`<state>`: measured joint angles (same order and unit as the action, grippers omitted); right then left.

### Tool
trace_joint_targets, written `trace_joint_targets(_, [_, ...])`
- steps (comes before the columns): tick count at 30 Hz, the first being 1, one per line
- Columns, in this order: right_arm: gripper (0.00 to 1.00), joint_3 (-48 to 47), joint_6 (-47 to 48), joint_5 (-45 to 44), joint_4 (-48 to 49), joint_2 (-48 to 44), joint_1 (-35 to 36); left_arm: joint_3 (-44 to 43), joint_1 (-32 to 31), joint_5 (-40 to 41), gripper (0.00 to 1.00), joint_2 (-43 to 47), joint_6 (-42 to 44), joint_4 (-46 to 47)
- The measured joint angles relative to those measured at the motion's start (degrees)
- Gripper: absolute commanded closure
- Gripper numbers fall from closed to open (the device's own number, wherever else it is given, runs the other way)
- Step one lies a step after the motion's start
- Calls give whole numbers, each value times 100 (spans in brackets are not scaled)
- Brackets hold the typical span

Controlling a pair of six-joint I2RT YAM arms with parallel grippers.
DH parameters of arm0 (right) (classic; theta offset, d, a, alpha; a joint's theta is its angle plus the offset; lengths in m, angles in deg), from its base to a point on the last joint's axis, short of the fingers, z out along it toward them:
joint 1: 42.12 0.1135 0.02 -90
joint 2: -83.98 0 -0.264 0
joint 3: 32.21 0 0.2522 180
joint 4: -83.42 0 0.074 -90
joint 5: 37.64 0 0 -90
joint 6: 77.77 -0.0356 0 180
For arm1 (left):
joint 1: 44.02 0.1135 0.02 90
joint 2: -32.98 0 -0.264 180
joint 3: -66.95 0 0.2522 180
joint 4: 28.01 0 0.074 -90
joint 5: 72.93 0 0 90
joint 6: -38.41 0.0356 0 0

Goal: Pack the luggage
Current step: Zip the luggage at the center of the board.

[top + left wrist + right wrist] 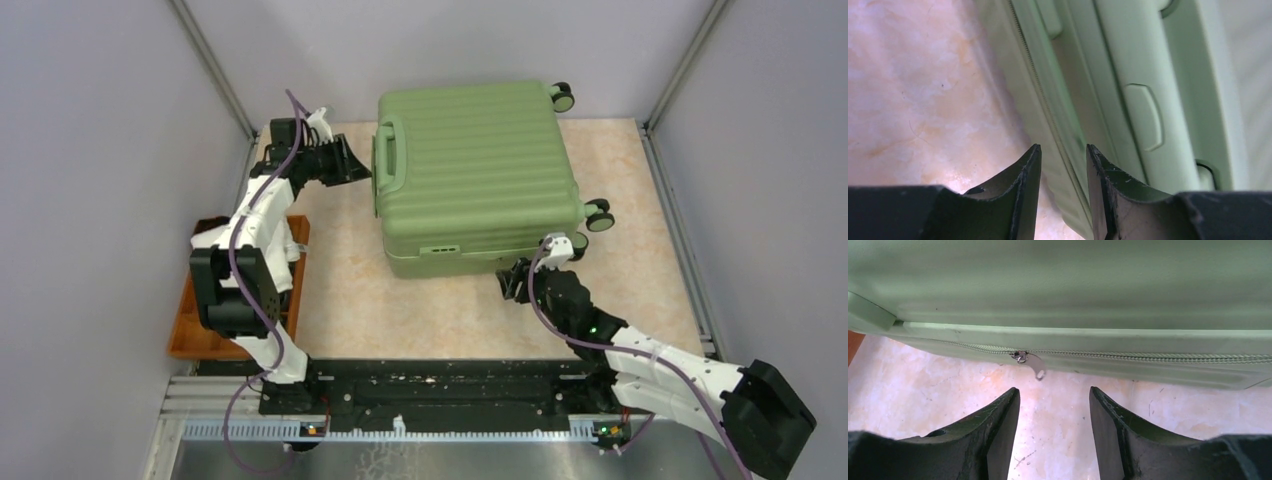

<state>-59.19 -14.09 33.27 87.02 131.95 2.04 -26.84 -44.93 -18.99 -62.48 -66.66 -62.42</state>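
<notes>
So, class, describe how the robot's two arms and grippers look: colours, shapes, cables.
The left arm and right arm mix white shells with blocky black joint housings; a purple cable runs along each. The left gripper and right gripper have dark, scuffed fingers tapering to pointed tips.

Place: robot lab test cell
Walls: plain grey panels (pixel 100 150) in aluminium framing (pixel 214 70)
Surface: marble-patterned bench (pixel 420 310), black mounting rail (pixel 450 385) at its near edge
</notes>
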Motion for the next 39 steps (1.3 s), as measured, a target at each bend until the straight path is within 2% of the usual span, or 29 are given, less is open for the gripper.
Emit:
trace_joint_targets(3, [47, 39, -59, 26, 48, 0, 0, 0, -4, 85, 54, -181, -2, 2])
trace_joint_targets(7, [47, 42, -92, 55, 111, 22, 0, -111, -39, 125, 45, -315, -9, 9])
trace_joint_targets(13, [47, 42, -92, 127, 149, 170, -4, -466, -249, 197, 43, -809, 0, -13])
trace_joint_targets(15, [47, 42, -92, 146, 153, 168, -4, -520, -238, 188, 48, -837, -2, -61])
trace_joint_targets(18, [47, 42, -90, 164, 151, 157, -4, -570, -267, 199, 62, -848, -17, -105])
trace_joint_targets(23, [41, 42, -76, 162, 170, 155, -4, -909, -319, 79, 64, -1043, -2, -372])
trace_joint_targets(27, [39, 55, -76, 203, 214, 127, -4, -994, -321, 74, 86, -1056, -42, -492])
trace_joint_targets(28, [38, 90, -72, 247, 299, 92, -4, -1010, -332, 83, 88, -1056, -66, -518])
trace_joint_targets(33, [38, 170, -31, 435, 505, 81, -4, -1115, -343, 144, 94, -1056, -118, -658])
trace_joint_targets(36, [41, 166, -2, 520, 726, 317, -4, -1182, -361, 199, 99, -1056, -127, -748])
trace_joint_targets(39, [47, 164, 37, 546, 883, 660, -4, -1207, -376, 245, 100, -1056, -129, -769])
